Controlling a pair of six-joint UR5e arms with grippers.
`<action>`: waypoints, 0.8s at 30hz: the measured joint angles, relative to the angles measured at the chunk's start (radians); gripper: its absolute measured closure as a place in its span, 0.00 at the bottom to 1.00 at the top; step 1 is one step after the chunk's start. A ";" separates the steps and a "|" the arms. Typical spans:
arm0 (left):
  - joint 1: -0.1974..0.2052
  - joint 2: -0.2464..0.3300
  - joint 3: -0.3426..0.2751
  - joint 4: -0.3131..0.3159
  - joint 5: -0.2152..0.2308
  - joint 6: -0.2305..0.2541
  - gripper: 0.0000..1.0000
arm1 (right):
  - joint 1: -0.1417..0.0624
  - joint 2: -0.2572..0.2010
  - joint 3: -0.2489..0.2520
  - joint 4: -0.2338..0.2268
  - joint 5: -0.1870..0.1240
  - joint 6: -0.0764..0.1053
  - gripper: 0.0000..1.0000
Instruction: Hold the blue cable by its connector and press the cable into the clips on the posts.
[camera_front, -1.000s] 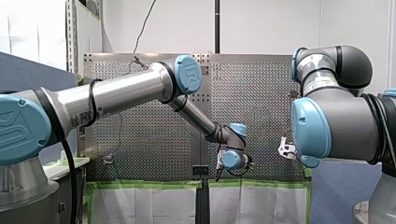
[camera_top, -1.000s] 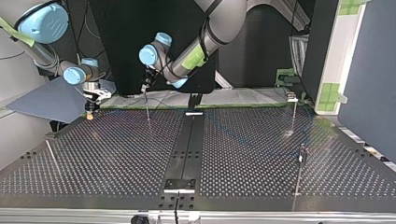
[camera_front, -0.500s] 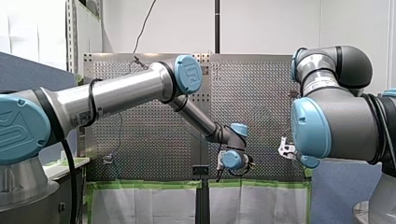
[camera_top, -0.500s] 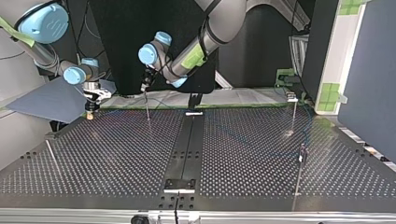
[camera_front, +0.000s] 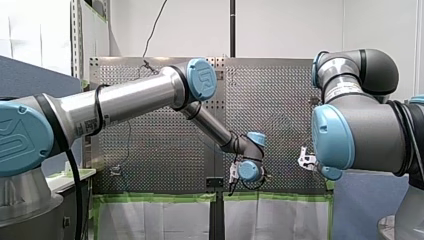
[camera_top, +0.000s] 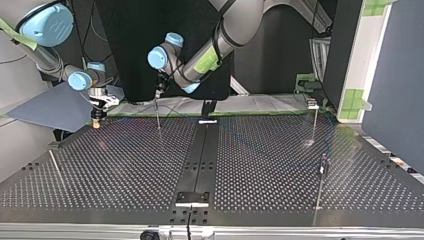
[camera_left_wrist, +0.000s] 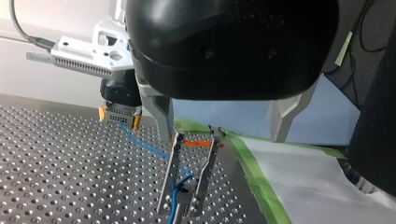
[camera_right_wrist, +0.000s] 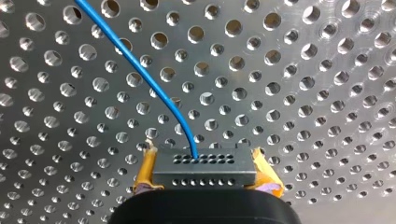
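Note:
In the right wrist view my right gripper is shut on the dark grey connector, its yellow pads on both ends. The blue cable leaves the connector's face and runs away over the perforated plate. In the left wrist view the same cable runs from the connector down between the two metal strips of a post with an orange clip on top. My left gripper hangs open just above this post, one metal finger on either side, holding nothing. It shows small as my left gripper in the top view.
Two more thin posts stand at the top view's right. A dark centre rail runs down the table. Green tape and a white sheet edge the plate beside the left gripper.
My left wrist has turned and shifted a little over the post. My right arm with the connector has stayed still.

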 joint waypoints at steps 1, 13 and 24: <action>-0.001 0.000 0.000 -0.002 -0.006 -0.001 0.00 | 0.000 0.000 0.000 0.000 0.000 0.000 1.00; -0.006 0.000 0.001 -0.005 -0.015 -0.001 0.00 | 0.000 0.000 0.000 0.002 0.000 0.000 1.00; -0.006 0.000 0.000 -0.005 -0.015 -0.003 0.00 | 0.000 0.001 0.000 0.003 -0.001 0.000 1.00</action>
